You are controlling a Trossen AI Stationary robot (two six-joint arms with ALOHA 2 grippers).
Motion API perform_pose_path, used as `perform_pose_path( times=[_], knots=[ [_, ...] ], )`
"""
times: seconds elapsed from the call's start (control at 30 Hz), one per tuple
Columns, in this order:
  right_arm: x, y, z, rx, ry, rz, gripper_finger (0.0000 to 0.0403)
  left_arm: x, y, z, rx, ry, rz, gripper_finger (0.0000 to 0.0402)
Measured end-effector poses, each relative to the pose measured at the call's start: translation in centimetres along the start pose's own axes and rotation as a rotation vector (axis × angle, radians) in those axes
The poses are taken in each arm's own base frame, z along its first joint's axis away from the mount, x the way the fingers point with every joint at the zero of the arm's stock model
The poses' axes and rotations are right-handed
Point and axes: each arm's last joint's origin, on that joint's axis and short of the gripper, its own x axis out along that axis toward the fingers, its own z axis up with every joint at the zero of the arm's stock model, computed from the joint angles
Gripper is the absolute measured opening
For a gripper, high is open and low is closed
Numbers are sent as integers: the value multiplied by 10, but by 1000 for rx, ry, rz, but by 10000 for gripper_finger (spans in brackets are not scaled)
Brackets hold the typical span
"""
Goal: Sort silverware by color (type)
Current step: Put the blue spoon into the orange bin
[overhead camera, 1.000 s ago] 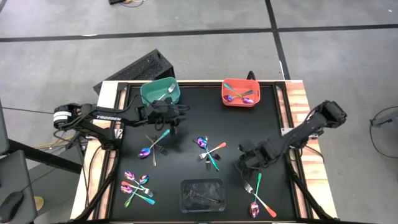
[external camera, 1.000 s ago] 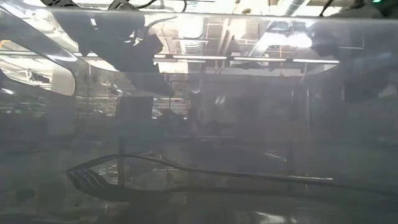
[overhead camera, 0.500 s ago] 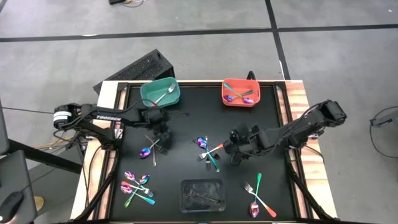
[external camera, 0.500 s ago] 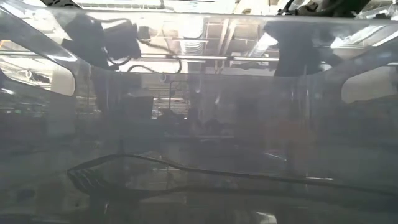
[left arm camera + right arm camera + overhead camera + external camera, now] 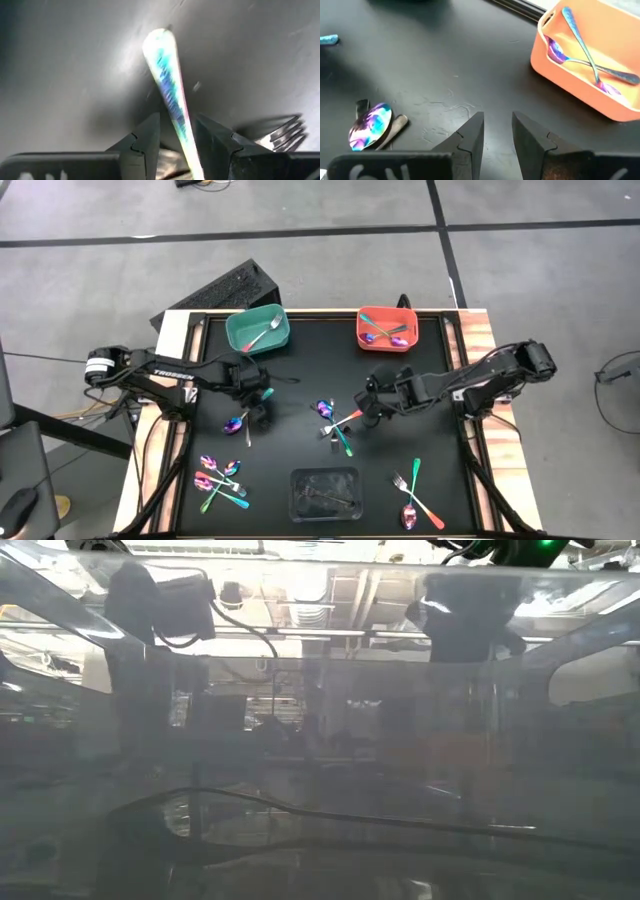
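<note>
I see the silverware as small forks and spoons with shiny rainbow heads and coloured handles, scattered in clusters over the black surface (image 5: 300,380): one cluster (image 5: 220,477) at lower left, a crossed pile (image 5: 335,425) at centre, a pair (image 5: 415,492) at lower right, and a spoon (image 5: 243,416) with a teal handle left of centre.

My left gripper (image 5: 258,408) sits over that spoon; in the left wrist view the iridescent handle (image 5: 172,102) runs between the fingers (image 5: 145,137), which flank it closely, though I cannot tell whether they actually pinch it. A grey fork (image 5: 280,131) lies just beside it.

My right gripper (image 5: 372,405) is near the centre pile, its jaws parted and empty above bare surface, with a rainbow spoon (image 5: 370,125) lying nearby.

The green bin (image 5: 258,330) at upper left holds one piece. The orange bin (image 5: 387,329) at upper right holds spoons (image 5: 585,55) with blue handles. The clear tray (image 5: 325,493) at bottom centre holds dull grey cutlery.
</note>
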Motion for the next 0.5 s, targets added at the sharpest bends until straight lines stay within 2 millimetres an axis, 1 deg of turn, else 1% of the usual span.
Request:
perform_pose_path(
  times=[0.17, 0.3, 0.5],
  knots=[
    [1, 0, 2, -4, -2, 6, 118, 0, 3, -5, -19, 41, 58, 105],
    [0, 2, 1, -7, -2, 16, 118, 0, 3, -4, -5, 28, 52, 105],
    [-5, 5, -3, -21, -5, 38, 118, -1, 4, -3, -4, 4, 104, 105]
  ],
)
